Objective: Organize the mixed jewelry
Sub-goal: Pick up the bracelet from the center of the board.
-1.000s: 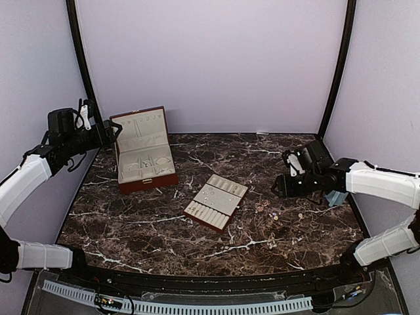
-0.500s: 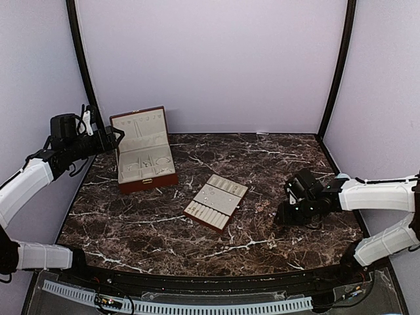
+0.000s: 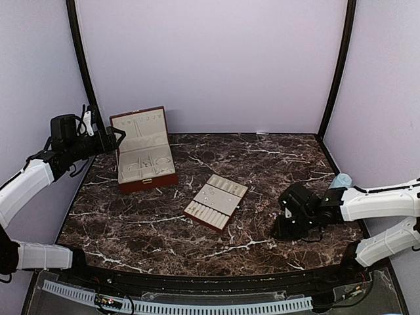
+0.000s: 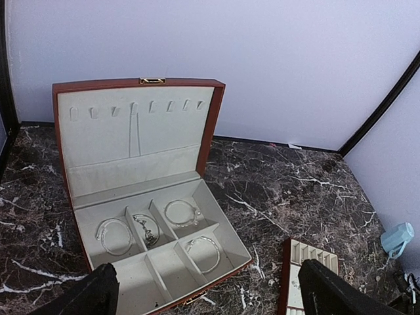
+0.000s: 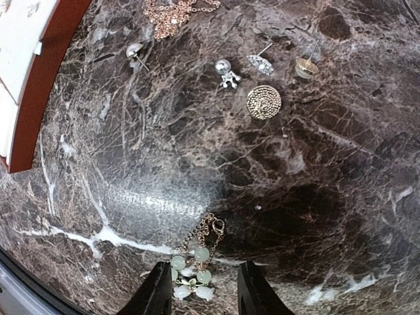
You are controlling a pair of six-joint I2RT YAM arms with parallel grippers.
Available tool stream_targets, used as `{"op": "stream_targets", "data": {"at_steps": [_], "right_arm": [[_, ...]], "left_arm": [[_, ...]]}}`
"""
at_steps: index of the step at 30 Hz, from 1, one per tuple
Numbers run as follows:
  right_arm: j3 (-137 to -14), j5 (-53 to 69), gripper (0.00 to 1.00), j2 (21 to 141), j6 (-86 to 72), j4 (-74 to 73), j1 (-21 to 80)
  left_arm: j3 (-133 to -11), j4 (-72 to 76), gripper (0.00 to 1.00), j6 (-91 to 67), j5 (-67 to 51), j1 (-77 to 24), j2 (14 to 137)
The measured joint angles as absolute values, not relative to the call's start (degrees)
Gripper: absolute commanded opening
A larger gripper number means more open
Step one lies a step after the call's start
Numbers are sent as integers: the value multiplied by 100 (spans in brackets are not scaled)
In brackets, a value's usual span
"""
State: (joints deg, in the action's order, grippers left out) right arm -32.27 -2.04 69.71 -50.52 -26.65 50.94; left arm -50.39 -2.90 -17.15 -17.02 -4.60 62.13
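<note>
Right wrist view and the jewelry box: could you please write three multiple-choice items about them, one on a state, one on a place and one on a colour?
1. The box is:
A. shut
B. open, with its lid standing up
C. open, with its lid taken off

2. The beaded piece lies:
A. inside the box
B. on top of the lid
C. on the marble table, between the fingers of the right gripper

3. The beads of that piece are:
A. pale green
B. dark red
C. black

Answers:
1. B, since the left wrist view shows the cream lining of the raised lid behind the open compartments.
2. C, since the right wrist view shows the piece on the dark stone with one black finger on each side.
3. A, since the round beads look light green beside the thin golden chain.
</note>
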Motion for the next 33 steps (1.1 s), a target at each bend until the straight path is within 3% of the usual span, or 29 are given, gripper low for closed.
{"op": "stream_targets", "data": {"at_steps": [4,15,25,33], "right_arm": [[-3227,-336,26,7142,-5179,-2685,5325],[-3229,-676,21,7343,-5330,-2738,5736],[-3520,-1321,9,7730,-5677,-3162,6055],[-3601,-1879,8,7822,-6080,-3667,6018]], "left_arm": [[-5039,-274,99,-1715,-1719,-460,6213],[-5039,-263,99,-1715,-1761,-460,6213],[-5039,-263,99,-1717,-1761,-460,6213],[-5037,-263,99,-1715,-1761,-460,6213]]}}
